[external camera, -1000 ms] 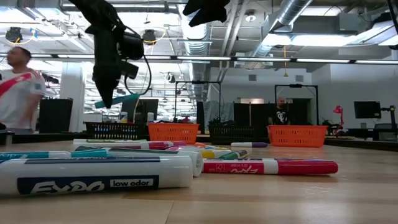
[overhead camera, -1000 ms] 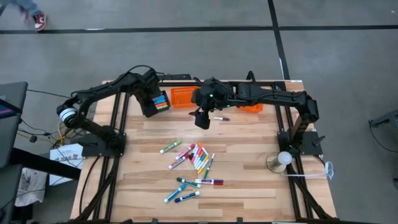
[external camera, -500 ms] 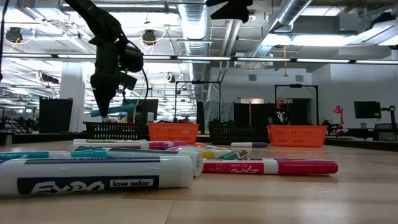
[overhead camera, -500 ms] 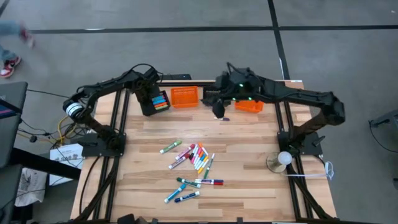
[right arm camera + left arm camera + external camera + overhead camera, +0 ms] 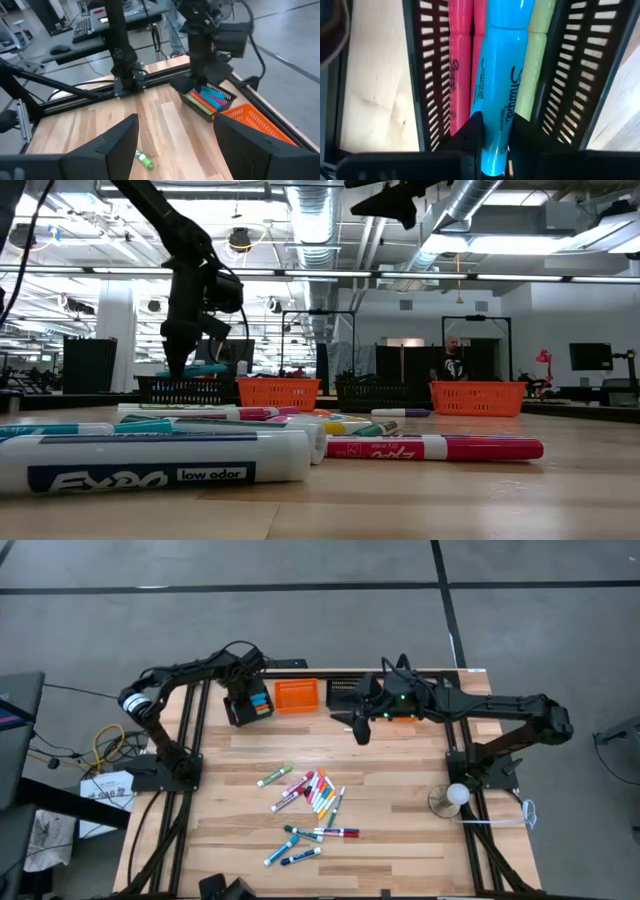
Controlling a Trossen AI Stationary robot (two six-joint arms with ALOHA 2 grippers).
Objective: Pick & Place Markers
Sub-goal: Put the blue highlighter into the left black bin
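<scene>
Lowering a blue marker [image 5: 497, 95] into the black mesh basket [image 5: 247, 703] at the table's far-left edge, the left gripper [image 5: 243, 680] has its fingers clamped on the marker's lower end; pink and green markers already lie in that basket. The placing step appears near its end; the next move calls for releasing over the basket. The right gripper [image 5: 360, 726] hangs high over the back of the table, fingers apart and empty, just beside an orange basket [image 5: 402, 710]. The remaining markers [image 5: 315, 795] lie scattered mid-table, well apart from both grippers. The wooden table [image 5: 400, 830] is pale plank. Beyond it, an open workshop with a person [image 5: 453, 365] standing far off.
</scene>
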